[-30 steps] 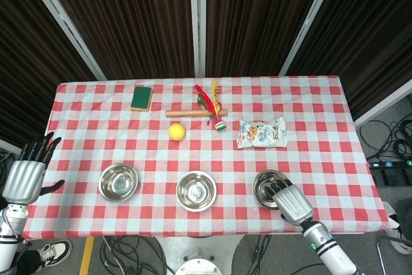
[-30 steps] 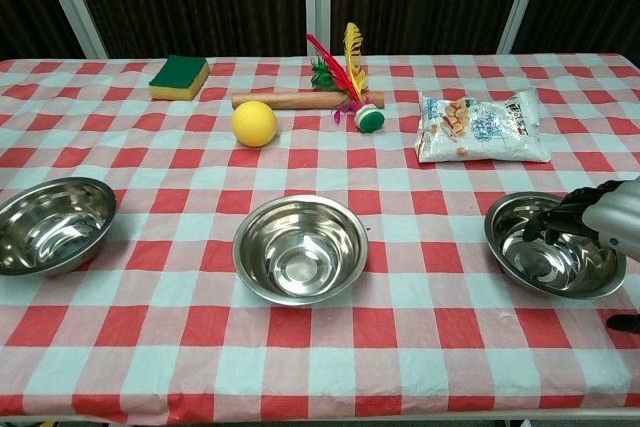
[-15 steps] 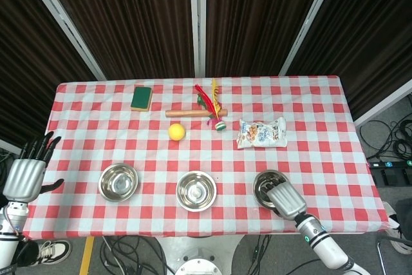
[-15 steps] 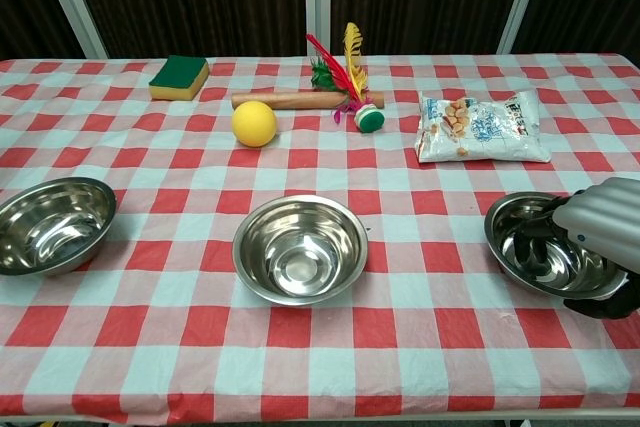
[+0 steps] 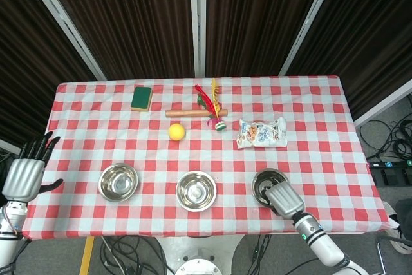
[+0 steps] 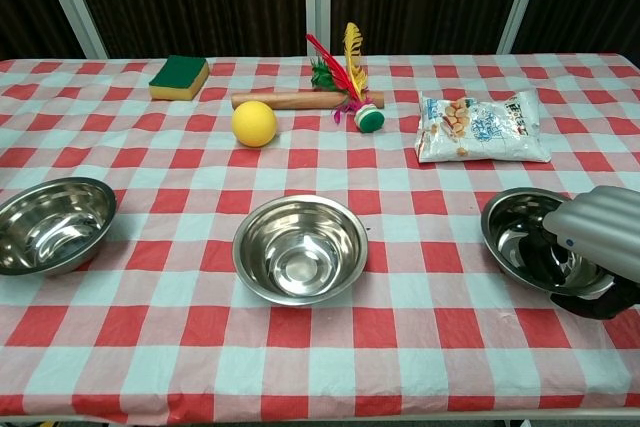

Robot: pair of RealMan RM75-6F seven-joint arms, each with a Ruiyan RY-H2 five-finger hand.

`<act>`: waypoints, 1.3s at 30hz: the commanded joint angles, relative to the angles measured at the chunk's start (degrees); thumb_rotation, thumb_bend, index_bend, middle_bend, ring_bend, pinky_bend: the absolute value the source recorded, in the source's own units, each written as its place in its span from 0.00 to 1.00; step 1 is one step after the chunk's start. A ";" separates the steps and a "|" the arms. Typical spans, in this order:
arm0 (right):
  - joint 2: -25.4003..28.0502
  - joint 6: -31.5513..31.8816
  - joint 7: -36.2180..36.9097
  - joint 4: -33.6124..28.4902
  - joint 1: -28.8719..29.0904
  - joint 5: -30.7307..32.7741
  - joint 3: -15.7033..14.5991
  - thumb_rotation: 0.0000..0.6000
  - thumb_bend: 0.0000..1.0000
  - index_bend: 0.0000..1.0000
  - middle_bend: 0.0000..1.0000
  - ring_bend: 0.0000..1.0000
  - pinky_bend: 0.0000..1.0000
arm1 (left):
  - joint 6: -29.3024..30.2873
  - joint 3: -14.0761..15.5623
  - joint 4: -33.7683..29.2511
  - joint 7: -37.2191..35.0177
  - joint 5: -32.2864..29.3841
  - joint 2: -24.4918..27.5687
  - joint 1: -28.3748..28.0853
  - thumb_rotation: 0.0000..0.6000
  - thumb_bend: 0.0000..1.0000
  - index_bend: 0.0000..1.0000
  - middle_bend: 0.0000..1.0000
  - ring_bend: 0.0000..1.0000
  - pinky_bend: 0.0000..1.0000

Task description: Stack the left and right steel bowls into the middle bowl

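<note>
Grasp stage: right hand [image 6: 598, 247] clamped on near rim of right bowl [image 6: 525, 237], left hand [image 5: 24, 175] spread idle off surface; next, lift clear and carry to middle bowl [image 6: 300, 247].

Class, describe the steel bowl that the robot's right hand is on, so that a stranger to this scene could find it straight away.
Start at the checkered table and follow its near edge, where three steel bowls stand in a row. Take the right bowl, below the snack bag. Unlike the middle bowl and left bowl, it has the right hand over its rim, fingers reaching inside.
</note>
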 commanded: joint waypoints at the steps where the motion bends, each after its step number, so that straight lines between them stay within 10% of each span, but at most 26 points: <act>1: -0.12 -0.06 -0.19 0.00 0.19 0.49 -0.02 1.00 0.33 0.60 0.56 0.46 0.52 | -0.04 0.03 0.15 -0.21 0.01 -0.02 0.02 1.00 0.07 0.06 0.00 0.01 0.09; 21: -0.34 2.81 0.41 -0.54 0.90 0.47 0.49 1.00 0.44 0.69 0.64 0.53 0.63 | -0.43 0.08 0.43 -0.72 -0.02 -0.18 -0.14 1.00 0.07 0.06 0.00 0.01 0.09; 39: -9.28 -7.05 -10.55 -12.06 15.39 5.66 9.07 1.00 0.44 0.69 0.64 0.53 0.63 | -2.12 0.18 -0.70 2.12 -2.43 0.48 0.22 1.00 0.07 0.06 0.00 0.01 0.09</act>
